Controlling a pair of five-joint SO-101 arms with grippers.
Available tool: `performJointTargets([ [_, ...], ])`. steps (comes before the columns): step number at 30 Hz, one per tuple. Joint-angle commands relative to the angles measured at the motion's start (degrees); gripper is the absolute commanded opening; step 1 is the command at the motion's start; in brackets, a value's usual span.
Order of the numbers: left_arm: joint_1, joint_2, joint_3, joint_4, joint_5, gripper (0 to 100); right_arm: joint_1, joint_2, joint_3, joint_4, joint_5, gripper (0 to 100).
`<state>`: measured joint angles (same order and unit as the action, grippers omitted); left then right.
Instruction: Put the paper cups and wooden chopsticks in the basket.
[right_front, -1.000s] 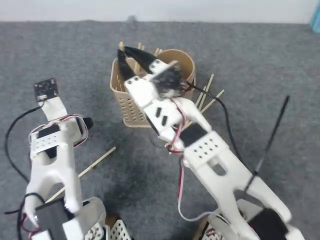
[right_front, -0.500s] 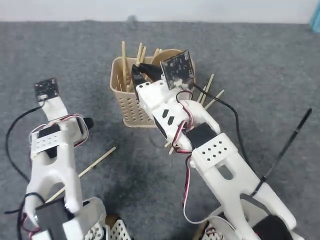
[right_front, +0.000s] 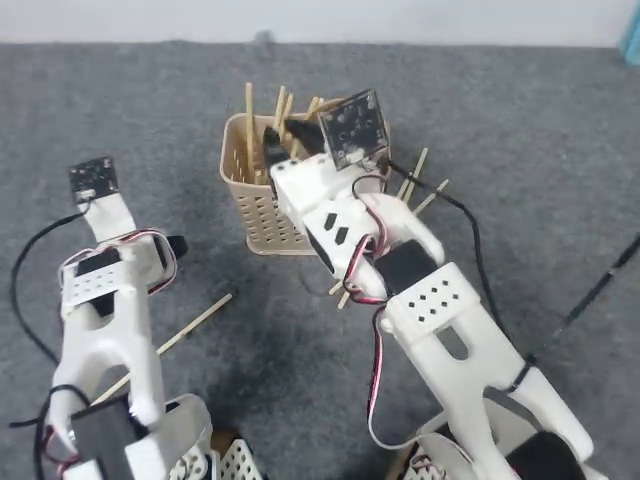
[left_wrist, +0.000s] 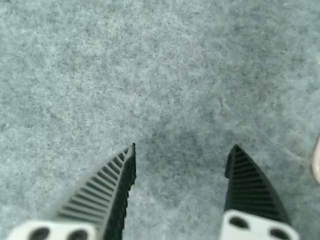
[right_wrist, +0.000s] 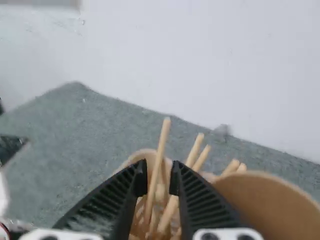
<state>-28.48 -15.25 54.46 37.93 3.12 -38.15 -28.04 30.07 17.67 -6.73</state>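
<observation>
The right gripper (right_wrist: 158, 163), nearly shut a second ago, has dipped into the basket (right_front: 255, 215), jaws now opening among upright chopsticks (right_wrist: 161, 145). One loose chopstick (right_front: 175, 338) awaits on the near-left carpet (right_front: 520, 120).

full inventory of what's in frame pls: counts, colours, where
basket: one, beige, perforated, on the carpet ahead of the right arm
paper cup: one, brown, inside the basket
chopsticks in the basket: at least five, pale wood, standing with their ends above the rim
chopsticks right of the basket: at least two, pale wood, flat on the carpet
loose chopstick: one, pale wood, flat on the carpet beside the left arm
carpet: grey, covers the table
wall: white, along the far edge
left tool: black, open, over bare carpet
right tool: black, at the basket mouth among the standing chopsticks
</observation>
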Motion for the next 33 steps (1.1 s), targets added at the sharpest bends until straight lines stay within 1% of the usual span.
performJointTargets([
  [1,0.44,-0.26,-2.42,-0.88,-0.35,28,1.1,-6.2,-11.96,7.96,-4.75,11.2],
  [4,0.44,-0.26,-2.42,-0.88,-0.35,28,2.07,-7.69,-20.31,15.52,-7.82,11.2],
  [6,0.35,-0.26,-2.42,-0.88,-0.44,28,4.26,-9.1,-24.35,20.18,-9.41,11.2],
  [8,0.35,-0.26,-2.33,-0.88,-0.44,28,6.55,-10.51,-27.52,25.1,-12.66,11.2],
  [15,0.35,-0.35,-2.24,-0.88,-0.53,28,20.09,-14.37,-29.8,44.44,-28.31,11.2],
  [17,0.35,-0.35,-2.15,-0.7,-0.62,28,24.66,-14.37,-29.54,49.01,-31.12,11.2],
  [19,0.35,-0.35,-2.15,-0.7,-0.62,28,28.18,-14.37,-27.08,50.95,-32.44,11.2],
  [21,0.35,-0.44,-2.15,-0.62,-0.62,28,30.64,-14.37,-22.77,50.68,-32.7,11.2],
  [23,0.35,-0.44,-2.07,-0.62,-0.7,28,31.87,-14.29,-16.97,48.31,-32.7,11.2],
  [29,0.35,-0.44,-2.07,-0.62,-0.7,28,32.4,-9.1,0.88,32.84,-32.79,11.2],
  [33,0.35,-0.44,-2.07,-0.62,-0.7,28,32.48,-1.1,4.04,25.27,-33.05,11.2],
])
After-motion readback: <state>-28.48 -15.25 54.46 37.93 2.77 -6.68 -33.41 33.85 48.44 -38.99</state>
